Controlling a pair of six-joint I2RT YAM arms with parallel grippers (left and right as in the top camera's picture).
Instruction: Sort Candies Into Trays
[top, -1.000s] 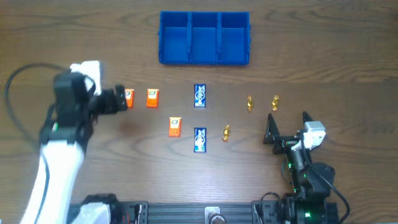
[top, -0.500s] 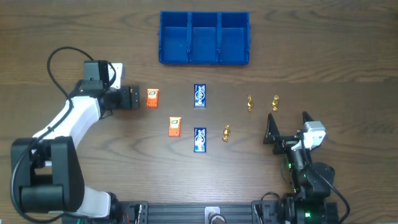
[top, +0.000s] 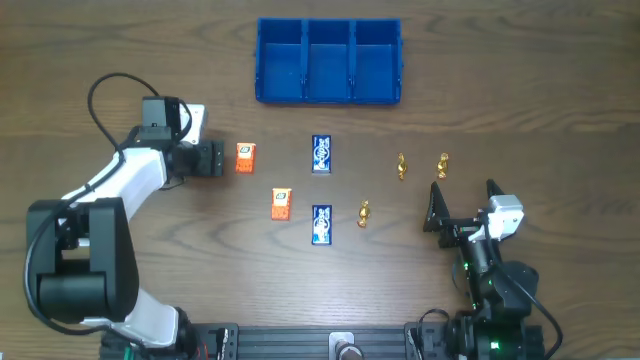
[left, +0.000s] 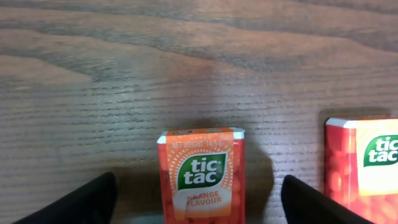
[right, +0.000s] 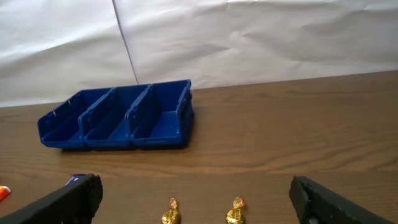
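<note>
Three orange candy boxes lie left of centre. One orange box (left: 202, 177) sits between the fingers of my open left gripper (left: 198, 202), which covers it in the top view (top: 205, 158). A second orange box (top: 245, 158) (left: 364, 168) lies just beside it, and a third (top: 282, 204) lies nearer the front. Two blue boxes (top: 321, 154) (top: 321, 224) and three gold candies (top: 401, 165) (top: 443, 164) (top: 364, 212) lie on the table. The blue three-compartment tray (top: 329, 60) (right: 118, 115) stands at the back. My right gripper (top: 462, 205) (right: 196, 205) is open and holds nothing, near the front right.
The wooden table (top: 540, 100) has bare room left and right of the tray. White sheeting (right: 249, 37) hangs behind the table's far edge. Two gold candies (right: 171, 214) (right: 235, 213) lie just ahead of my right gripper.
My left arm swung in and its gripper moved right, coming down over the leftmost orange box, which now sits between its fingers. The right arm has stayed still.
</note>
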